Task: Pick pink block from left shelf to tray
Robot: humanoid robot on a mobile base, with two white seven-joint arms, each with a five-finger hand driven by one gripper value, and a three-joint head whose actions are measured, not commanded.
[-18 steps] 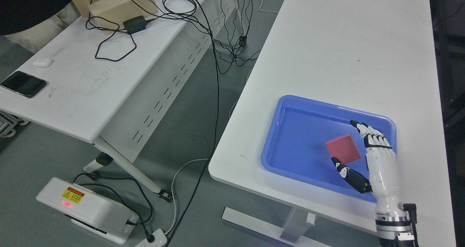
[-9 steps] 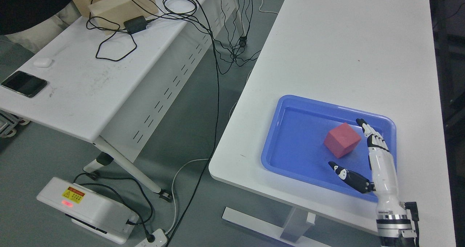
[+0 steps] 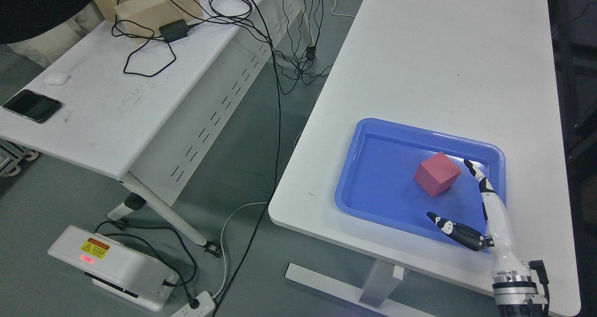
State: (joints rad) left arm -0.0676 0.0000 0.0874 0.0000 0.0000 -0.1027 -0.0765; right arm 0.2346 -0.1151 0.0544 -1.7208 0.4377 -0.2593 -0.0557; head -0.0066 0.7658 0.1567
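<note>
Robot hand (image 3: 485, 210) withdrawn, one pink block (image 3: 437, 173), one tray (image 3: 373, 135)

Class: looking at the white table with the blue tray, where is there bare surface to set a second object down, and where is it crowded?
Free: the whole far stretch of the table beyond the tray, and the tray's left floor beside the block. Crowded: the tray's right end, where the open right hand hangs by the block. The side desk carries cables and a phone.
</note>
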